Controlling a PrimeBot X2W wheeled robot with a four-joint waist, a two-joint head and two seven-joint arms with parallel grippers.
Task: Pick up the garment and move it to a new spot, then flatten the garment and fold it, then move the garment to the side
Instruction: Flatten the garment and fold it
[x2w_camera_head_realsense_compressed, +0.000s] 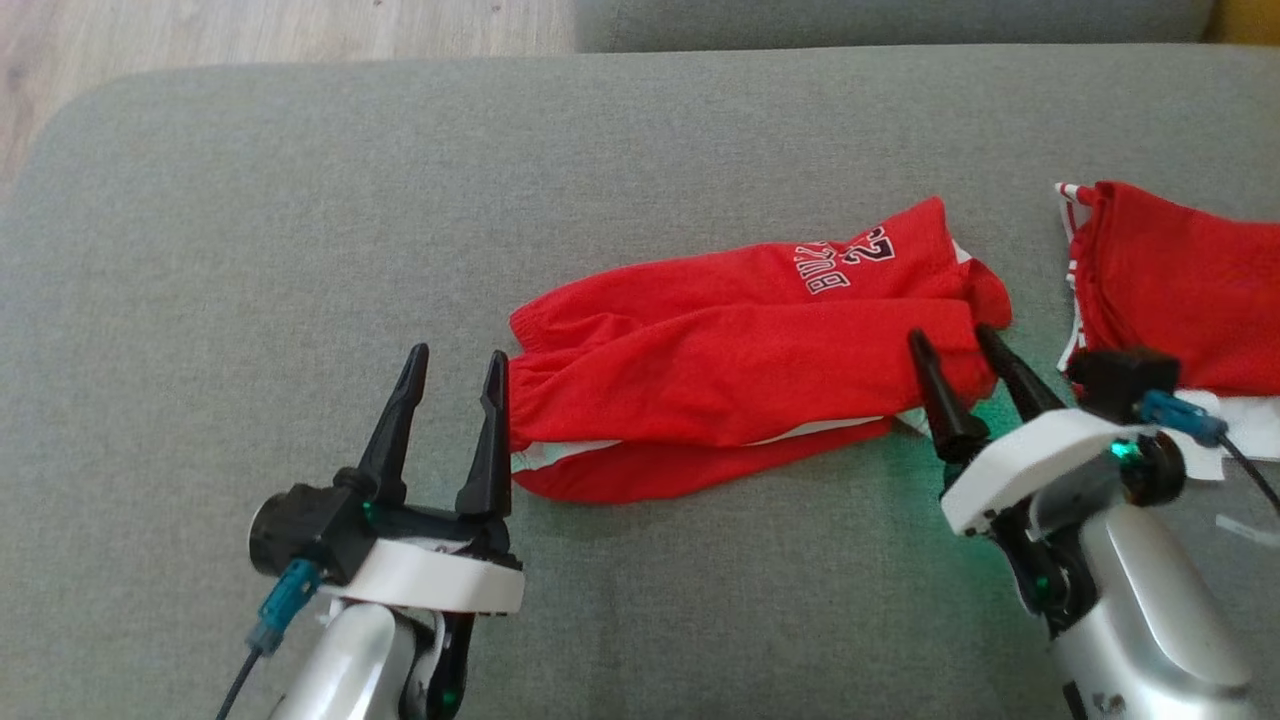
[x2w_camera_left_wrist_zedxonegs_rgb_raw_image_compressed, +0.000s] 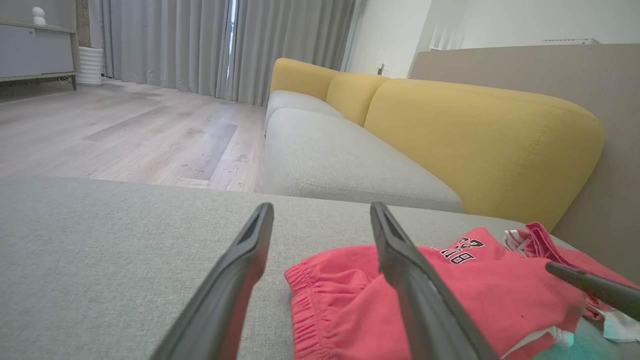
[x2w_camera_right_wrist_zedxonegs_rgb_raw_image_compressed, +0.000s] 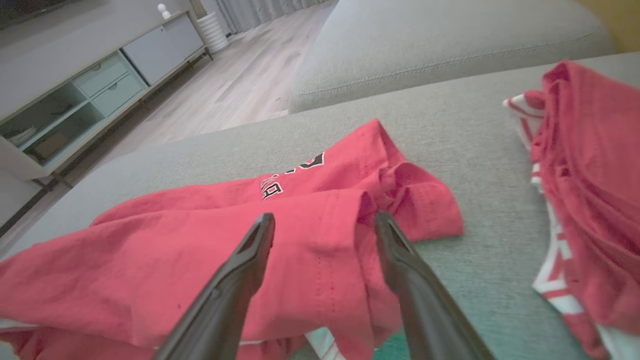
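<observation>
Head view, crumpled red fabric garment (x2w_camera_head_realsense_compressed: 740, 370), grey woven cushion (x2w_camera_head_realsense_compressed: 300, 200)

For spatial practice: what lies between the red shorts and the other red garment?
Bare grey cushion, between shorts and other garment, seen in the head view.

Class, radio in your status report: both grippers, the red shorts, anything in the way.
Left gripper open, beside red shorts. Right gripper open at their other end. Shorts lie folded, unheld. Second red garment close on the right.
</observation>
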